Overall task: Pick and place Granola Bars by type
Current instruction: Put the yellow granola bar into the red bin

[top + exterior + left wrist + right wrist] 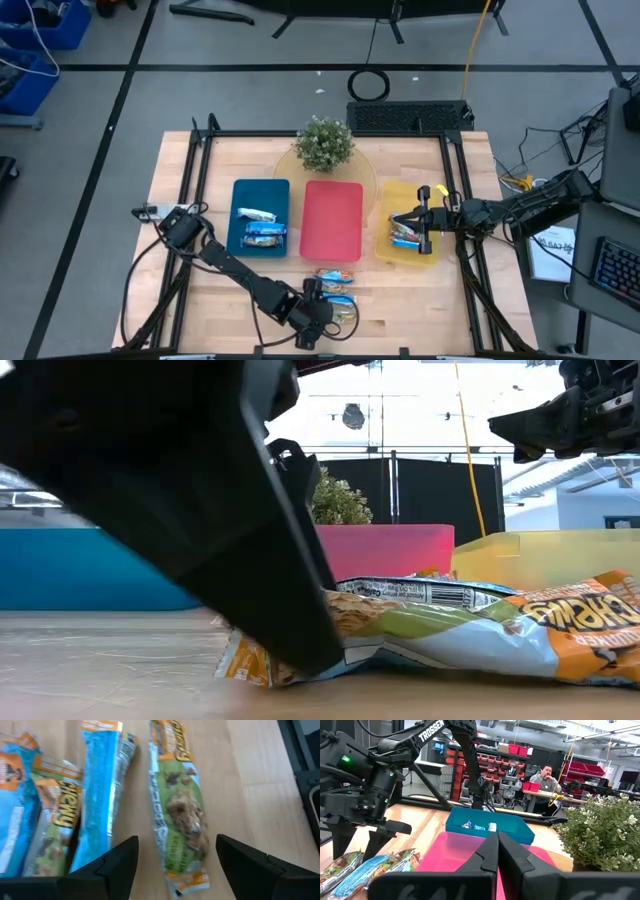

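Several granola bars [336, 288] lie in a small pile on the table's near middle. My left gripper [177, 865] is open, low over them. Its fingers stand on either side of the near end of a green-and-white bar [181, 810], touching nothing that I can see. Blue-wrapped bars [97, 795] lie beside it. Three bars [262, 228] lie in the blue tray [240, 195], and some bars [405, 238] in the yellow tray [400, 195]. My right gripper [498, 852] is shut, held in the air above the yellow tray.
A red tray [332, 218] sits between the blue and yellow trays. A potted plant [325, 143] stands behind the trays on a round mat. Black frame rails [196, 170] run along the table's left and right sides. A person [547, 775] sits in the room beyond.
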`<control>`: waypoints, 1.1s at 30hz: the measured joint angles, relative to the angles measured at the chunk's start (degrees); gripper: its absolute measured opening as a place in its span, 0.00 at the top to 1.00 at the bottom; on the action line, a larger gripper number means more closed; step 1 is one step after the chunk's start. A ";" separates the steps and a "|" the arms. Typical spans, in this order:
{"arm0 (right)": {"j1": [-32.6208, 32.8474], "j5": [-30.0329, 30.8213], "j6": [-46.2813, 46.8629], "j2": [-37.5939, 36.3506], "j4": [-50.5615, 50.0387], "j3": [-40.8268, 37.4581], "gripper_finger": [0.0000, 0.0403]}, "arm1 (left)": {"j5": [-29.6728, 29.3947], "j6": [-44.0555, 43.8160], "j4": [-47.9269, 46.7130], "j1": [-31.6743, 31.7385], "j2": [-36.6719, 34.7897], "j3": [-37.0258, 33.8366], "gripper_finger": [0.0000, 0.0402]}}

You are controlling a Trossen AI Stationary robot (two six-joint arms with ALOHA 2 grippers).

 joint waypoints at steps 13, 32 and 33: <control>0.00 0.04 0.05 0.02 -0.04 0.00 1.00 | -0.24 -0.54 0.77 0.90 3.10 0.33 0.36; 0.00 0.00 2.01 0.02 -0.26 0.00 1.00 | 5.84 10.57 -1.80 0.13 -5.35 -0.09 0.88; 0.00 0.00 2.01 0.02 -0.26 0.00 1.00 | 4.63 12.41 -2.32 -0.51 -6.34 -0.09 0.87</control>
